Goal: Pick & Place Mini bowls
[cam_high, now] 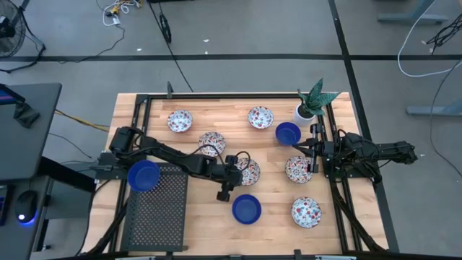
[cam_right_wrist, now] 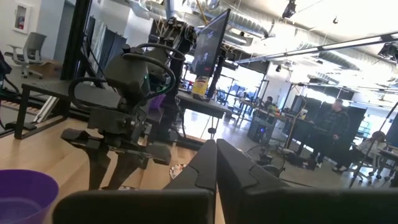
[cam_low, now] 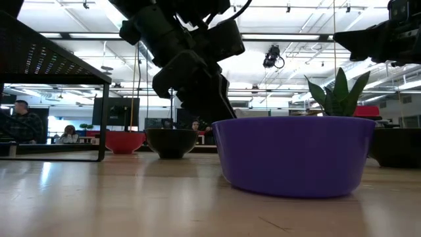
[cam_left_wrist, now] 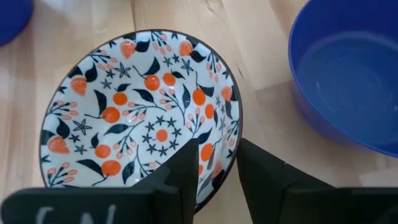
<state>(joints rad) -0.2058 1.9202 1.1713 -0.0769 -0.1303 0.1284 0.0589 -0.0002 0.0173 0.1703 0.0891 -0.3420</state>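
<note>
A floral mini bowl [cam_high: 250, 173] [cam_left_wrist: 137, 112] rests on its base near the middle of the wooden table [cam_high: 202, 108]. My left gripper [cam_high: 239, 170] [cam_left_wrist: 217, 163] is at its left rim, part open over the wall. My right gripper [cam_high: 312, 153] [cam_right_wrist: 216, 163] hangs shut and empty at the table's right side, above another floral bowl [cam_high: 298, 169]. A blue mini bowl [cam_high: 246, 209] [cam_left_wrist: 348, 74] [cam_low: 293, 155] stands just near of the bowl at my left gripper. Another blue bowl [cam_high: 143, 175] sits on the black mesh rack [cam_high: 155, 213]. My left gripper is around the floral bowl's rim [cam_left_wrist: 231, 134] on the side toward the table's left. One finger [cam_left_wrist: 186, 177] is inside the bowl and the other finger [cam_left_wrist: 264, 177] is outside the wall. The fingers slant down from the left. The bowl sits level on the table.
More floral bowls stand at the far left [cam_high: 180, 120], far middle [cam_high: 260, 116], left of centre [cam_high: 211, 143] and near right [cam_high: 306, 211]. A third blue bowl [cam_high: 287, 133] stands beside a white plant pot [cam_high: 306, 110] at the far right.
</note>
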